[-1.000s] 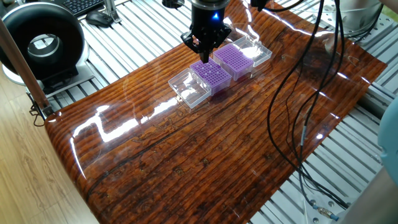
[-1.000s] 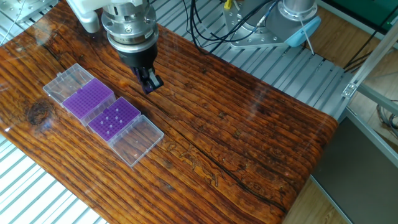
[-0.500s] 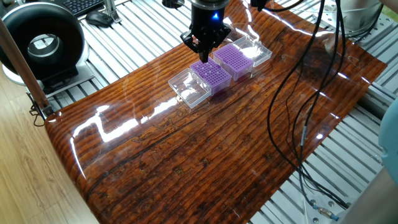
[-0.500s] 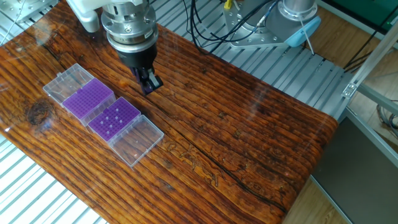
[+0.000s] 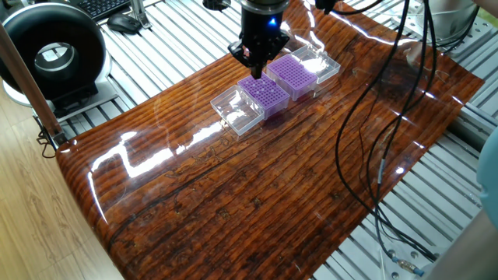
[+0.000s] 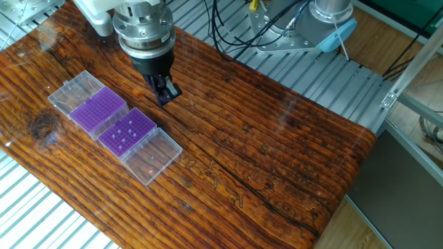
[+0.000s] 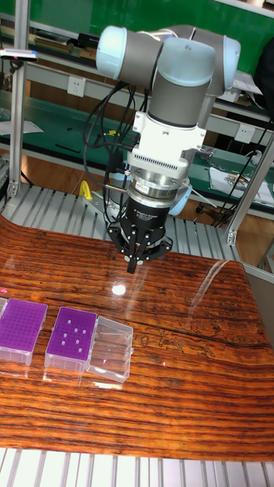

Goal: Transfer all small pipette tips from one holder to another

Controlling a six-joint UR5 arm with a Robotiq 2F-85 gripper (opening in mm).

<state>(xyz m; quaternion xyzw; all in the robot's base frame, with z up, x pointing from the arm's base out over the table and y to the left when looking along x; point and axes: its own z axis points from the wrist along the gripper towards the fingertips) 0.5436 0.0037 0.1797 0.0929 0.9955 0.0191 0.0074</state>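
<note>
The two dark fingers of the gripper (image 7: 133,266) are seen drawn together into a single narrow point, with no gap visible between them; whether anything is pinched there cannot be told at this size. The point is held in the air above the bench (image 6: 277,159), beside the purple racks and nearer the bench's far edge in the other fixed view. Above the fingers a black, multi-pronged collar is shown, then a ribbed silver metal ring, then the smooth white and grey cylindrical joints of the arm (image 7: 179,84).

The bench is surfaced with glossy, reddish-brown board of strong wavy grain, on which bright reflections are carried. Near its left end in the other fixed view, two square racks are set in a row. The near rack (image 6: 127,131) is a purple perforated grid in a clear plastic box; the small pipette tips (image 6: 122,137) are seen in it as a scatter of pale dots, each filling one hole. The far rack (image 6: 100,110) is the same purple grid, and no pale dots can be made out in it. A clear, hinged plastic lid (image 6: 151,157) is laid open flat at the near rack's outer side, and a second clear lid (image 6: 75,91) at the far rack's outer side.

Ribbed aluminium framing (image 6: 332,76) is seen beyond the bench edges, crossed by black cables (image 5: 381,117).
</note>
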